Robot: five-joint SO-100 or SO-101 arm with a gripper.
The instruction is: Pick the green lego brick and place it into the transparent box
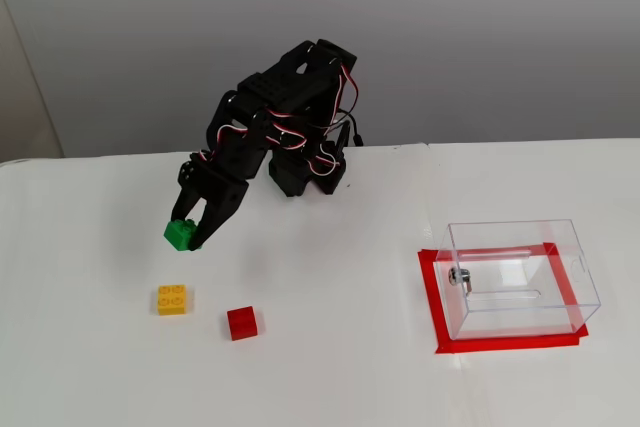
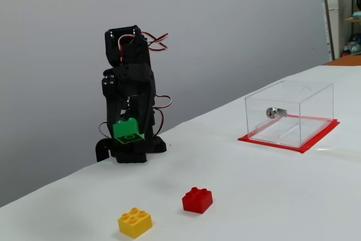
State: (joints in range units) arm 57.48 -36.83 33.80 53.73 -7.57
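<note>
The green lego brick hangs in the air above the white table, tilted so its underside faces the camera in a fixed view. My black gripper is shut on it, at the left of the arm's base. The transparent box stands far to the right on a red tape rectangle, with a small metal fitting on one wall. Its inside looks bare of bricks.
A yellow four-stud brick and a red brick lie on the table below and to the right of the gripper. The arm's base stands at the table's back edge.
</note>
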